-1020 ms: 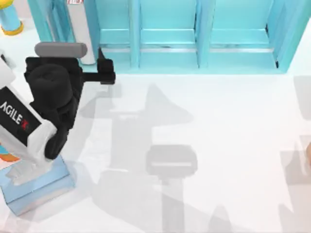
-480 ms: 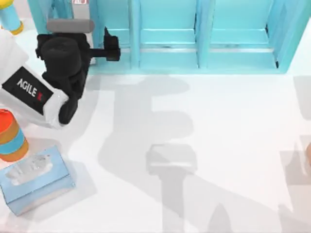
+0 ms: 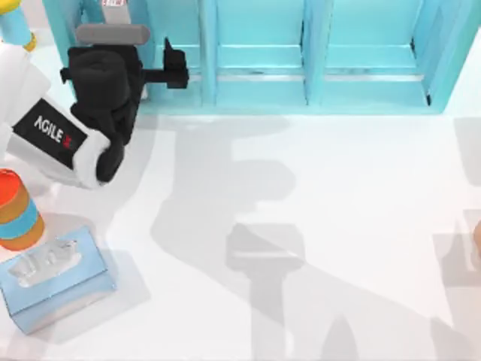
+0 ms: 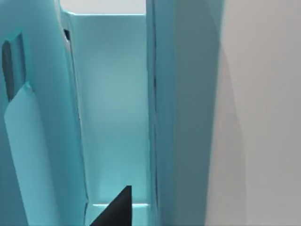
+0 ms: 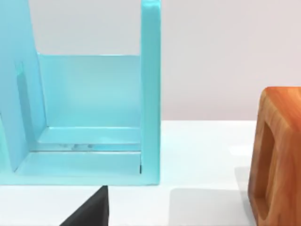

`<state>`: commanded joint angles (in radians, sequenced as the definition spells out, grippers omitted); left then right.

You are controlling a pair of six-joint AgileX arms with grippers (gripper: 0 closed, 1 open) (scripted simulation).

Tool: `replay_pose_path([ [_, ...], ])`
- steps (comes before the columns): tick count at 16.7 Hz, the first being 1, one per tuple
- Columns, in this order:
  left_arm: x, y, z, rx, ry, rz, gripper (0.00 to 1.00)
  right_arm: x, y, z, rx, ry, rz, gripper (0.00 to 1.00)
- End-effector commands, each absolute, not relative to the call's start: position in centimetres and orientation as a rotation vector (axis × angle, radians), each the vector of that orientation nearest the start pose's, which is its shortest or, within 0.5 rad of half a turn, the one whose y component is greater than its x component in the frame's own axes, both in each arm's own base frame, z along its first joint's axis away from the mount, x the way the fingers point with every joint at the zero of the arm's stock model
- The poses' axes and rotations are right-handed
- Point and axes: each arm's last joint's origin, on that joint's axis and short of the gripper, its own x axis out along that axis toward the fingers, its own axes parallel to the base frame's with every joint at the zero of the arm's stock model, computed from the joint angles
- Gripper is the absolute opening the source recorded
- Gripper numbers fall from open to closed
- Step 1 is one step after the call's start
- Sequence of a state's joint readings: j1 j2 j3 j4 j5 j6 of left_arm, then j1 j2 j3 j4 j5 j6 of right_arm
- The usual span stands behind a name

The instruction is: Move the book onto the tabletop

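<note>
I cannot tell whether the left gripper's (image 3: 174, 65) jaws are apart or closed: from above, one black tip of it shows at the mouth of the shelf's (image 3: 316, 83) leftmost compartment, and the rest is tucked under the black wrist. In the left wrist view a dark tip (image 4: 116, 209) pokes into a narrow turquoise bay.

Just left of that tip in the top view stands the book (image 3: 114, 10). It is upright in the same leftmost compartment and seen edge-on as a narrow white slab, with a bit of red print at its upper end. The arm and a grey bar on the wrist cover most of it, so its covers cannot be made out. It is off the tabletop (image 3: 338, 188), which spreads broad and white in front of the shelf under the arms' grey shadows.

Near the table's left edge sit an orange-and-blue cup (image 3: 15, 214) and, just in front of it, a light-blue tissue box (image 3: 56, 282).

The right gripper (image 5: 89, 212) is parked facing the shelf's right end, beside a wooden block (image 5: 277, 155) with a rounded opening. The state of its jaws cannot be told either.
</note>
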<state>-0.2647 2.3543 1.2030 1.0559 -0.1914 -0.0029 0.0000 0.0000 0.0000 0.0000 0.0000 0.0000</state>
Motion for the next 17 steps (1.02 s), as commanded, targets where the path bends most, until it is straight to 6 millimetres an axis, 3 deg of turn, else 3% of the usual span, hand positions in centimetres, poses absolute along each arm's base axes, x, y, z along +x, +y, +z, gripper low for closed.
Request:
replay_pose_path([
  [13,45.05,-11.11,7.74,0.008,0.096,-0.047,0.02,10.57,-0.12,16.0,0.0,0.0,0.0,1.0],
  [17,45.05,-11.11,7.74,0.008,0.096,-0.047,0.0,10.57,-0.12,16.0,0.0,0.0,0.0,1.0],
])
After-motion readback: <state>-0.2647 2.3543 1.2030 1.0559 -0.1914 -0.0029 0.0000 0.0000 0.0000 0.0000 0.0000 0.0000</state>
